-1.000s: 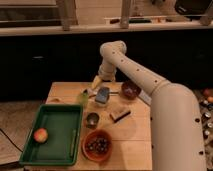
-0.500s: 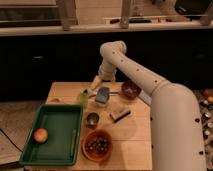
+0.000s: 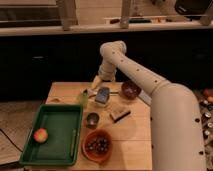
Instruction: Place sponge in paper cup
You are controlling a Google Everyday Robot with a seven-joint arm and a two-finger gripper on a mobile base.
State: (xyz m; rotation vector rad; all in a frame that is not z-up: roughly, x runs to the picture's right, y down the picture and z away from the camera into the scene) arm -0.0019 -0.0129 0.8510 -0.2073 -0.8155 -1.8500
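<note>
The blue-grey sponge (image 3: 102, 95) sits tilted at the back middle of the wooden table (image 3: 135, 145), right under the end of my arm. My gripper (image 3: 100, 86) is directly above it. I cannot tell whether it holds the sponge. A small pale round shape (image 3: 87, 92), probably the paper cup, is just left of the sponge, next to the yellow-green cup (image 3: 82, 98). It is partly hidden.
A shiny metal cup (image 3: 92, 119) stands in front of the sponge. A tan block with a dark edge (image 3: 120, 114) lies to its right. A brown bowl (image 3: 131, 90) is at the back right, and a bowl of dark fruit (image 3: 97, 145) at the front. A green tray (image 3: 55, 150) holding a round fruit (image 3: 40, 135) is on the left.
</note>
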